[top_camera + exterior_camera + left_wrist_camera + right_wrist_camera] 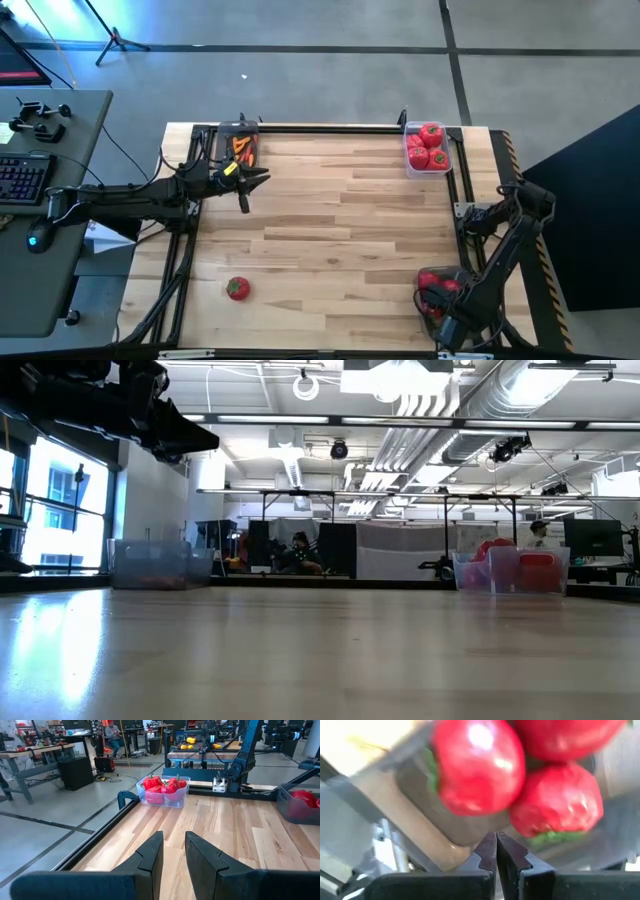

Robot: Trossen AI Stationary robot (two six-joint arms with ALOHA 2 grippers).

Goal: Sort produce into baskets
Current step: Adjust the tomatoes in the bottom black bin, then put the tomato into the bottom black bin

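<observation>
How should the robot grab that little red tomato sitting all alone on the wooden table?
Probably from straight above, pinching the small glossy red tomato across its round middle. It sits alone on the light wooden table with its green top up and nothing beside it, so a pincer's two fingers have room on either side. The smooth round skin could slip, so a hold at the widest part seems safest.

The right arm is covering most of the near-right basket [432,290] from above; the orange bits in the far-left basket [240,146] are too tiny to tell apart; in the right wrist view the red pieces [480,767] are blurring and getting cut off at the edge.
</observation>
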